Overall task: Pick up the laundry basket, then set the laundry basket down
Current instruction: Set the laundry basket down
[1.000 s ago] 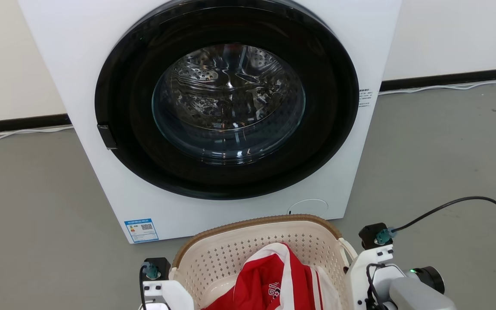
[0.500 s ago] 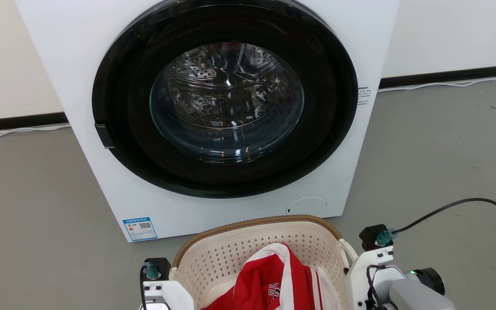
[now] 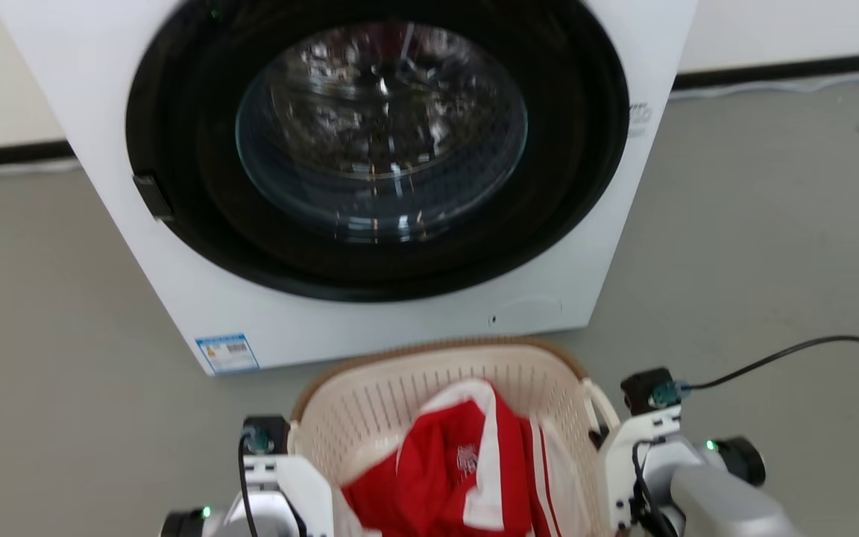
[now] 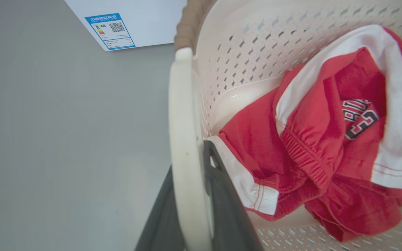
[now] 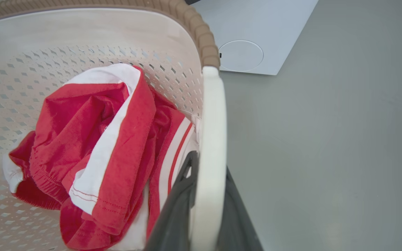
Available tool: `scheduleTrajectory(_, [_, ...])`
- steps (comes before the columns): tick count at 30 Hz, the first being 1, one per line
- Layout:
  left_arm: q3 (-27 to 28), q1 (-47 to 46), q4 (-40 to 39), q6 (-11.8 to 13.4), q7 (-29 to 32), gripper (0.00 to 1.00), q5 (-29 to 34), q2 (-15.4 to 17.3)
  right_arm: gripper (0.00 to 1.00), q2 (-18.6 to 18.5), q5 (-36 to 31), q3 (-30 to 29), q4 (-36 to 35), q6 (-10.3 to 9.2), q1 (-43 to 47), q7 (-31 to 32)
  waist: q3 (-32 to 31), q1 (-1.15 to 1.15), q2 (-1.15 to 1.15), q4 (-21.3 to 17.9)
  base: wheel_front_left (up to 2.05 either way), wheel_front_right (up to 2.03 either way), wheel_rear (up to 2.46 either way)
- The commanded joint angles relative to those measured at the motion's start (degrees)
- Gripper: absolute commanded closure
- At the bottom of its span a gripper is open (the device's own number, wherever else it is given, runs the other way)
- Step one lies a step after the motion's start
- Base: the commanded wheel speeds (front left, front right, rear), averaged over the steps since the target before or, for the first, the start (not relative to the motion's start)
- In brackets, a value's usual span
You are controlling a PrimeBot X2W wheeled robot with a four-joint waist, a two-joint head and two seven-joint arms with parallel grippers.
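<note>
Grip is two-sided: left gripper (image 4: 188, 158) is clamped on the basket's (image 3: 437, 349) left handle (image 4: 183, 115), right gripper (image 5: 209, 164) on the right handle (image 5: 214, 115), probably to keep it level so the red garment (image 3: 429, 477) stays in. Basket lies between both grippers, just before the washer's (image 3: 370, 328) lower front edge, mouth up. Its long axis seemingly runs handle to handle, parallel to that front.
</note>
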Motion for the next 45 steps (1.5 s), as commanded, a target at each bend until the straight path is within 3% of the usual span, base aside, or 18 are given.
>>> scheduleTrajectory(1, [0.56,-4.92,-0.8,0.65,-2.39,1.0,0.48,0.54,1.0,1.53,-0.48,1.26,-2.22,1.01,-2.48,-1.91,3.3,0.0,0.0,0.05,0.0,0.0,0.0])
scheduleTrajectory(12, [0.91,-13.12,-2.3,2.04,-8.39,1.0,1.13,0.54,1.0,-1.05,-2.3,2.31,-1.84,1.01,-8.29,-13.09,19.27,0.0,0.0,2.07,0.0,0.0,0.0])
scheduleTrajectory(20, [2.05,-18.84,-3.59,3.07,-10.78,1.0,1.86,0.54,1.0,-2.82,-4.62,0.54,-2.36,1.01,-14.03,-16.62,30.36,0.0,0.0,2.77,0.0,0.0,0.0])
scheduleTrajectory(28, [5.55,-23.56,-6.67,4.42,-11.04,1.0,7.26,1.11,1.0,-6.02,-12.43,-9.61,-9.64,1.01,-16.28,-16.7,39.51,0.0,0.0,3.08,0.0,0.0,0.0])
scheduleTrajectory(38, [11.75,-25.53,-10.89,5.6,-11.05,1.0,15.35,1.33,1.0,-6.55,-22.11,-21.06,-13.91,1.01,-14.55,-16.71,45.99,0.0,0.0,3.58,0.0,0.0,0.0])
scheduleTrajectory(45, [15.36,-25.64,-12.18,5.48,-11.05,1.0,19.71,1.25,1.0,-5.64,-26.7,-25.96,-15.47,1.01,-13.74,-16.71,48.37,0.0,0.0,3.94,0.0,0.0,0.0])
